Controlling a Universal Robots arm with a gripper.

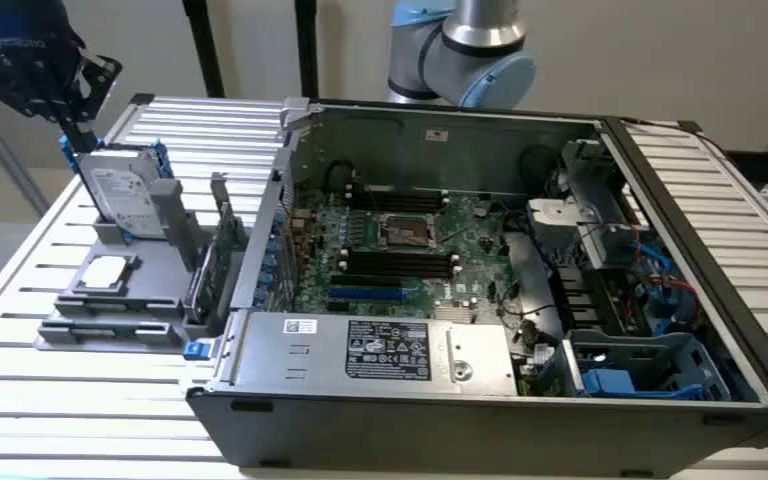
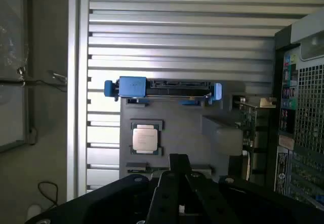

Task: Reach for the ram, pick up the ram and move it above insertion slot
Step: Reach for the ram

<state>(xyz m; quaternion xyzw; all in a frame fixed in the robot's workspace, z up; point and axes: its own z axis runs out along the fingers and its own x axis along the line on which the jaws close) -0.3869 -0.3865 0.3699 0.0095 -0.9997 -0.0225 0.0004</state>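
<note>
Gripper (image 2: 178, 164) closed, empty, hovering over grey tray (image 2: 187, 133). Ram (image 1: 107, 328) seems slotted at the tray's end, beside CPU (image 1: 104, 274) (hard to make out). Judged light, stiff, fragile: pinch bare long edges mid-length, not chips.

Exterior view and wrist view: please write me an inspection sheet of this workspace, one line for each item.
surface: slatted metal table, carrying an open computer case and a grey holder.
job's things: ram, probably the dark narrow stick in the holder's near-end slot, untouched; black motherboard slots inside the case.
clutter: hard drive, processor, expansion card.
grippers: gripper shut, holding nothing, above the holder.
cables: blue and red cables inside the case.
surroundings: black poles, pale wall.
</note>
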